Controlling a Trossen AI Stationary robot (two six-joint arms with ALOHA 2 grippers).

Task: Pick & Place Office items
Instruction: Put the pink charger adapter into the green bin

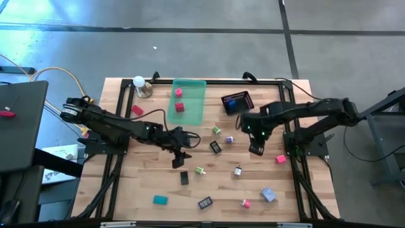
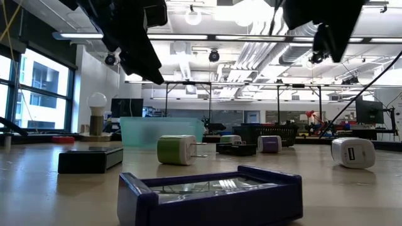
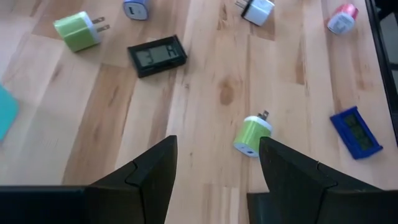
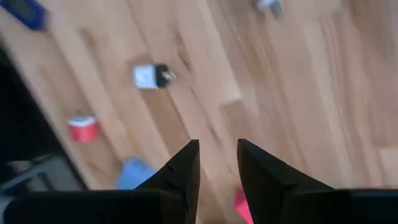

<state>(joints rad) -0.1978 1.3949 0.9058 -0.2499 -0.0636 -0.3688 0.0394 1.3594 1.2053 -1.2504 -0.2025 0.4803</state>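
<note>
- Two arms reach in over the wooden surface (image 1: 126,190) from opposite sides, meeting near its middle; I judge both are between picks, since neither carries anything.
- Largest container, the green tray (image 1: 193,95), sits at the far edge with two pink-red pieces (image 1: 179,100) inside; the black mesh basket (image 1: 237,101) is just beside it. I take these for the drop points.
- Left gripper (image 1: 179,156) hangs above bare wood with fingers wide, nothing between them. A green charger (image 3: 252,134) lies just ahead of it, likely the next target.
- Right gripper (image 1: 256,149) hovers with a narrow gap and nothing in it.
- Remaining office items are scattered well apart across the near half, among them a teal block (image 1: 160,199) and a pink piece (image 1: 281,159), so there is open room for descending.
</note>
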